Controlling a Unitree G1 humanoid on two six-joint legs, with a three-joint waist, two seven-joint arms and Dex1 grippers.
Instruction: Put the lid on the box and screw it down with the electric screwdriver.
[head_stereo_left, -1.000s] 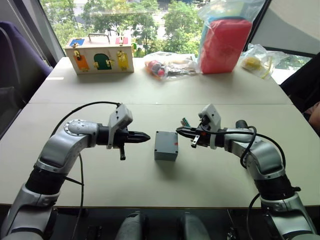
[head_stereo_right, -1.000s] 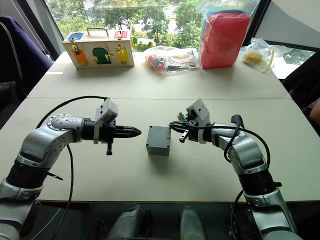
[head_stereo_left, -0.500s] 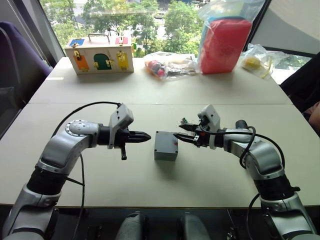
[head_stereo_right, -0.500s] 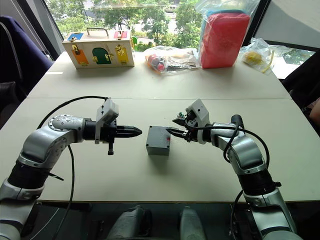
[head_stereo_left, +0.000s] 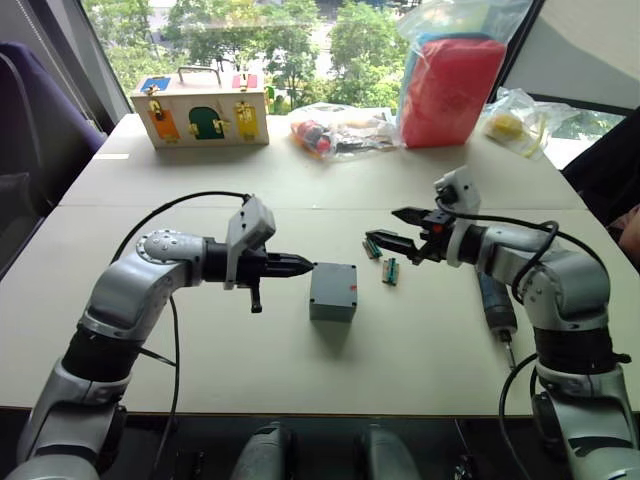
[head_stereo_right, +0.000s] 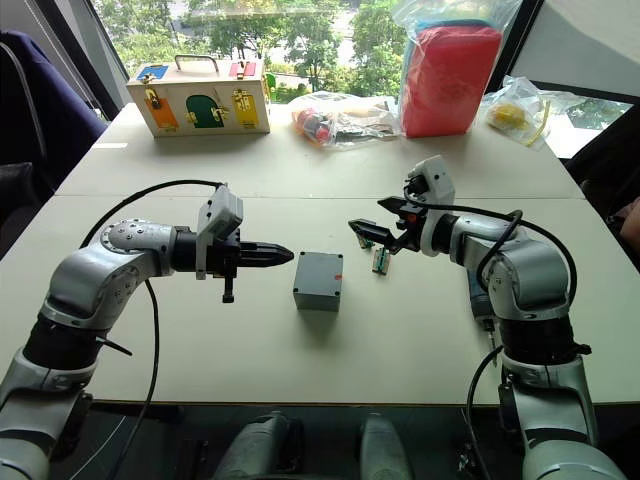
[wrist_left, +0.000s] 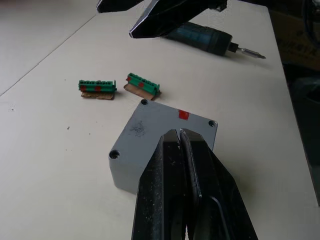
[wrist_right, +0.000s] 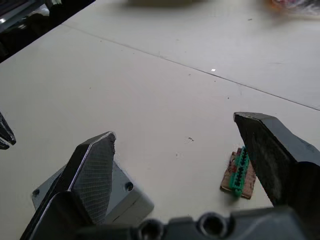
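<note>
A: Where's your box?

B: The box (head_stereo_left: 332, 291) sits at the centre of the frame on the bench (head_stereo_left: 300, 190), lid (wrist_left: 165, 125) already on it, red mark on its top near the right edge.

A: And your grippers?

B: Your left gripper (head_stereo_left: 298, 264) hangs just left of the box, jaws closed and empty. Your right gripper (head_stereo_left: 393, 228) hovers right of centre, above two small green connectors (head_stereo_left: 390, 270), jaws spread wide, holding nothing.

A: The tool?

B: The electric screwdriver (head_stereo_left: 497, 309) lies on the bench at the right of the frame, under your right forearm, bit toward the near edge. A wooden box (head_stereo_left: 198, 107) stands upper left.
</note>
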